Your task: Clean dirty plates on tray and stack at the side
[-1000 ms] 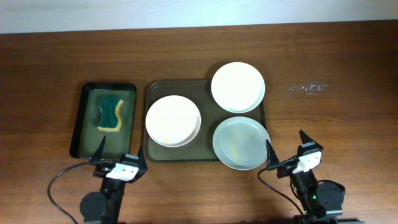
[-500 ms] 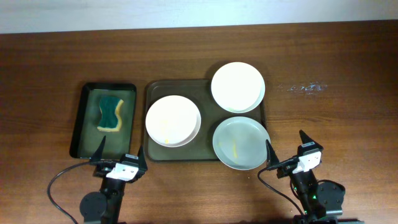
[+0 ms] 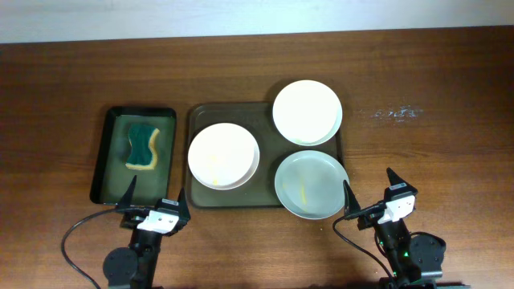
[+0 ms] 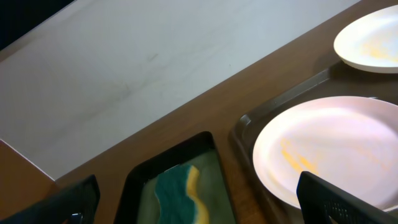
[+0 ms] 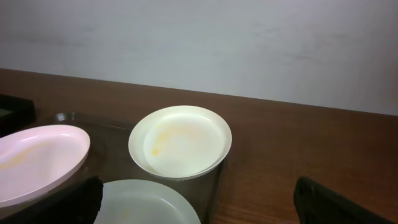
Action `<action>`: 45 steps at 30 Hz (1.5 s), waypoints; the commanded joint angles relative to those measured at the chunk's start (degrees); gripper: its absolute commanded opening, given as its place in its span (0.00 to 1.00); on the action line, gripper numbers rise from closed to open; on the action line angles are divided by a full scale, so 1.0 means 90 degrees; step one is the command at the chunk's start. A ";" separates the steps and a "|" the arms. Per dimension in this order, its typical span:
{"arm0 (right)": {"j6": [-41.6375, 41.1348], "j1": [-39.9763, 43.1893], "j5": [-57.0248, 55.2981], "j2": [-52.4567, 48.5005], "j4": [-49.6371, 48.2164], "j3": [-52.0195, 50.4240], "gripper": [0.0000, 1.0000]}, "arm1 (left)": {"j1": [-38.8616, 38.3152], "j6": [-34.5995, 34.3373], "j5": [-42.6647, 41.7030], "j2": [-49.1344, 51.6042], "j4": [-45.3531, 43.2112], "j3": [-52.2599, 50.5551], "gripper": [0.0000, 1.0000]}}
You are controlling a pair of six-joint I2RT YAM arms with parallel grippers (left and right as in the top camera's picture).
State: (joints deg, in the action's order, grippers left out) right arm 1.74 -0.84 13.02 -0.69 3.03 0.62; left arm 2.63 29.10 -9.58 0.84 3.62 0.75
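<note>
Both arms sit folded low at the near edge of the table [image 3: 458,168], toward six o'clock in the overhead view, with their wrists tipped so the fingers point out toward twelve.

The left gripper [image 3: 157,201] sits at about eight o'clock from the tray [image 3: 233,114]. Its jaws are spread wide and hold nothing. From above, one tip shows over the near end of the black tray [image 3: 107,152], and the other is just beside the big tray's near-left corner.

The right gripper [image 3: 369,189] sits at about four o'clock from the tray, equally wide and empty. Its inner finger is just beside the near plate [image 3: 312,185].

Three plates lie on the tray:
- The left plate [image 3: 223,156] is at nine o'clock, faintly yellow-smeared, and reaches the tray's left rim.
- The far plate [image 3: 307,112] is at one o'clock and overhangs that corner.
- The near plate is at five o'clock, greyer, with a short yellow streak, and overhangs the near-right corner.

A green and yellow sponge [image 3: 143,146] lies in the black tray, at nine o'clock from the big tray.

The left wrist camera looks between its own fingers [image 4: 339,200] at the left plate and the sponge. The right wrist camera frames the far plate straight ahead.
</note>
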 commanded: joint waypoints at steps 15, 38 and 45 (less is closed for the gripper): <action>-0.0197 -0.0044 0.0083 0.0056 -0.0002 -0.0034 0.98 | -0.0027 -0.0036 0.0044 -0.0061 0.0012 -0.0027 0.99; -0.0194 -0.0041 0.0175 0.0056 -0.0126 -0.0034 0.99 | -0.0027 -0.0036 -0.0641 -0.0061 -0.0015 -0.0007 0.99; -0.0243 -0.0041 0.0199 0.0056 -0.0313 0.0141 0.99 | -0.0027 -0.0039 -0.0658 -0.0049 -0.0005 0.0066 0.99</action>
State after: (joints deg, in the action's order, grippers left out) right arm 0.12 -0.84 13.89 -0.69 0.60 0.62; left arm 2.63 29.10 -13.54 0.84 3.40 0.75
